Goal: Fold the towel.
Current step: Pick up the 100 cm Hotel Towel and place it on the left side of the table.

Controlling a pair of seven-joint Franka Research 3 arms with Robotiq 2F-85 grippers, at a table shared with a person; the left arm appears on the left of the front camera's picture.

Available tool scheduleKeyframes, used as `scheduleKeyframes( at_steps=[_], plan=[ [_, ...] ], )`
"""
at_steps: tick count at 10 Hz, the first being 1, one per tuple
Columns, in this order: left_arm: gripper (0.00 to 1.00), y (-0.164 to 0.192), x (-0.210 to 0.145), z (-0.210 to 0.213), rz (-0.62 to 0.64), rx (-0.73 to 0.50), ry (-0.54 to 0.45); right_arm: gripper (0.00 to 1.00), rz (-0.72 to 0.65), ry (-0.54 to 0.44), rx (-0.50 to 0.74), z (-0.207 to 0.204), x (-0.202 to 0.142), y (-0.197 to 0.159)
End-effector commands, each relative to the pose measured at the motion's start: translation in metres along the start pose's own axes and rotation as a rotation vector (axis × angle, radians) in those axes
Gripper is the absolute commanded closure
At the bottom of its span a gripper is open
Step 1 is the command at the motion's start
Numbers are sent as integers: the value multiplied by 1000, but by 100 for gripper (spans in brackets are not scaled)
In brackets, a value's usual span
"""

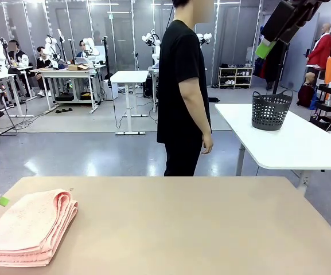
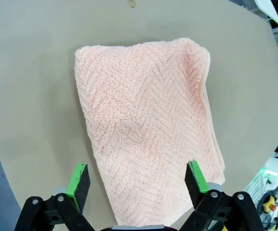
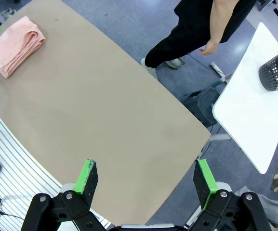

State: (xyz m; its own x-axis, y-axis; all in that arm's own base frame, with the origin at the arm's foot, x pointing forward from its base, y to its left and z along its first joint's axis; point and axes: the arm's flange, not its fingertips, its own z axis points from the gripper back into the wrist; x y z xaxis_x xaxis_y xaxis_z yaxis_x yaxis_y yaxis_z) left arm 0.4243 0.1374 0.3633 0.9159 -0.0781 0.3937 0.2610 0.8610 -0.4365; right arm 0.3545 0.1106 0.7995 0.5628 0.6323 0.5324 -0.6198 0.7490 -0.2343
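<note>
The towel [image 1: 30, 228] lay at about eight o'clock on the tan counter [image 1: 199, 229], near its near-left corner, already doubled into a thick stack of several layers with the rounded fold edges facing the middle of the counter. The left hand [image 2: 138, 185] hung just above it with its green-padded fingers [image 2: 79, 180] spread wide, one on each side of the near end of the cloth, gripping nothing and, as far as the wrist view showed, not touching the pile. The right hand [image 3: 146, 179] was raised high over the counter's right side, also spread wide and empty. Beyond the far edge, at about twelve o'clock, a person [image 1: 182, 91] in black stood side-on with arms down, taking no part. Farther off, at two o'clock, a dark basket [image 1: 271, 110] sat on a separate white table [image 1: 303, 143]. Judging by the tidy stack, the folding looked finished or nearly so; the next move would call either for the left hand to lift clear without snagging the top layer, or for one more fold, which would need a pinch on the near edge.
</note>
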Motion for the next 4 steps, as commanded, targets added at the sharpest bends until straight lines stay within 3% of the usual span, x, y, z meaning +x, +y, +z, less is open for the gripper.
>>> scheduleKeyframes(
  at_steps=[1, 4],
  plan=[
    [0, 2, 5, -1, 7, -2, -5, 0, 1, 0, 1, 1, -1, 1],
    [0, 2, 5, -1, 7, -2, -5, 0, 1, 0, 1, 1, -1, 1]
  ],
)
